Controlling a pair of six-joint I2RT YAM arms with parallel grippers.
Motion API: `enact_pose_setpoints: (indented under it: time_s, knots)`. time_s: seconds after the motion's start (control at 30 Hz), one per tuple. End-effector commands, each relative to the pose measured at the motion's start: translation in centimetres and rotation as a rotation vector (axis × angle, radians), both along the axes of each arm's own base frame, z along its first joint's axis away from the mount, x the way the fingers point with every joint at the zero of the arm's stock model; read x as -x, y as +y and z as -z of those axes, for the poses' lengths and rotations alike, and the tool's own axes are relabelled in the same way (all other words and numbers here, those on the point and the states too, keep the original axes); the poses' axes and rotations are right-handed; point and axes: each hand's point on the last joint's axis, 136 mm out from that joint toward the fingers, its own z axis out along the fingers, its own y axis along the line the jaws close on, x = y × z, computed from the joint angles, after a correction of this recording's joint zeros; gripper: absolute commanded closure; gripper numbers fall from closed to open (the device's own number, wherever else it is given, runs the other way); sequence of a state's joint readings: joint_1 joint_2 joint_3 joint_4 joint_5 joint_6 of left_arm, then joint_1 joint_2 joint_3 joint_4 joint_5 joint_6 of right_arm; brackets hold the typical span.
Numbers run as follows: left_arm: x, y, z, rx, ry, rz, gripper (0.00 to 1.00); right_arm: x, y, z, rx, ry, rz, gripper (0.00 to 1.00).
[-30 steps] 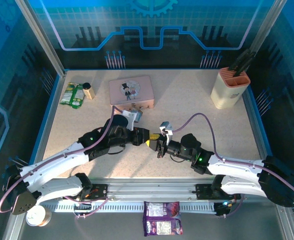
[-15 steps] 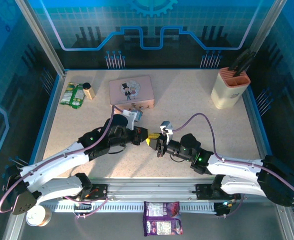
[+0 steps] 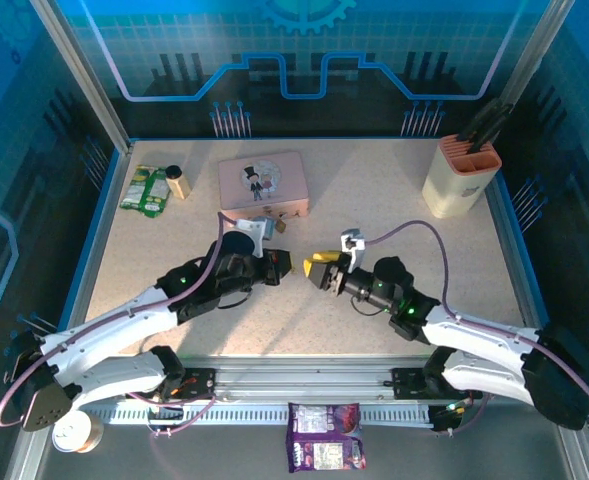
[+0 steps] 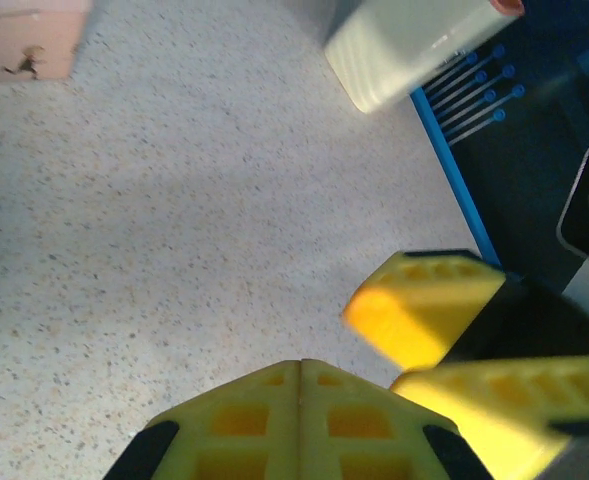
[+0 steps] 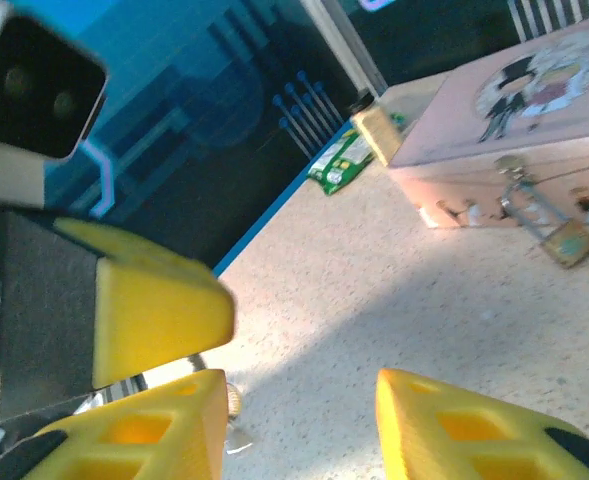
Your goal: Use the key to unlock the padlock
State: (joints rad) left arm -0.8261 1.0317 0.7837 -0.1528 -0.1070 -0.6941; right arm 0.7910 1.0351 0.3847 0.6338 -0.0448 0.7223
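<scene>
I judged that we were at the step of getting the key ready, before any approach to the lock. The left gripper (image 3: pixel 282 265) and the right gripper (image 3: pixel 321 270) faced each other tip to tip over the middle of the table (image 3: pixel 404 240), near to each other but not touching.

On the left wrist camera the left fingers were pressed fully together, with only a seam between the yellow pads. I could not see the key anywhere. Whether it was pinched inside that seam I could not tell.

On the right wrist camera the right fingers stood apart, with a clear gap and nothing between them.

The padlock (image 5: pixel 571 243) was at the front side of the pink tin (image 3: pixel 264 178). Its thin shackle (image 5: pixel 519 205) passed through the hasp of the tin, and the brass body lay tilted on the table just in front of it. It looked closed to me.

For the next move, in my judgement, I first needed to confirm where the key was and how it pointed. Then the free right gripper should take the padlock body and hold it steady with the keyhole facing out, so that the key could go in straight. Both things are very small, so a little tilt would already spoil the insertion.
</scene>
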Motion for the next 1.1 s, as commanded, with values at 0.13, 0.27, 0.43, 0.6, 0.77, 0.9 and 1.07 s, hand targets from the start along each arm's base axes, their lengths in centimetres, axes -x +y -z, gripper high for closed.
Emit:
enact_pose_setpoints:
  time_s: [0.13, 0.27, 0.43, 0.6, 0.77, 0.9, 1.07]
  knots:
    - [-1.9, 0.3, -3.4, 0.17, -0.062, -0.112, 1.0, 0.2, -0.8, -3.2, -0.25, 0.119, -0.056, 0.52]
    - [-1.6, -1.3, -4.9, 0.256, -0.091, -0.043, 1.0, 0.2, -0.5, -4.1, -0.361, 0.166, -0.076, 0.51]
    - [-1.6, -2.3, -5.9, 0.294, -0.109, -0.001, 1.0, 0.6, 0.6, -5.3, -0.45, 0.168, -0.147, 0.51]
    - [-1.6, -2.8, -7.0, 0.338, -0.134, 0.02, 1.0, 0.3, 0.5, -5.1, -0.496, 0.177, -0.146, 0.52]
    - [-1.7, -2.8, -6.8, 0.334, -0.139, 0.015, 1.0, 0.5, 0.3, -5.9, -0.511, 0.166, -0.154, 0.53]
    - [-1.9, -3.1, -7.1, 0.355, -0.142, 0.016, 1.0, 0.6, 0.1, -6.3, -0.513, 0.158, -0.15, 0.54]
    - [-1.9, -3.6, -7.5, 0.379, -0.139, 0.034, 1.0, 0.8, -0.1, -7.2, -0.532, 0.148, -0.162, 0.58]
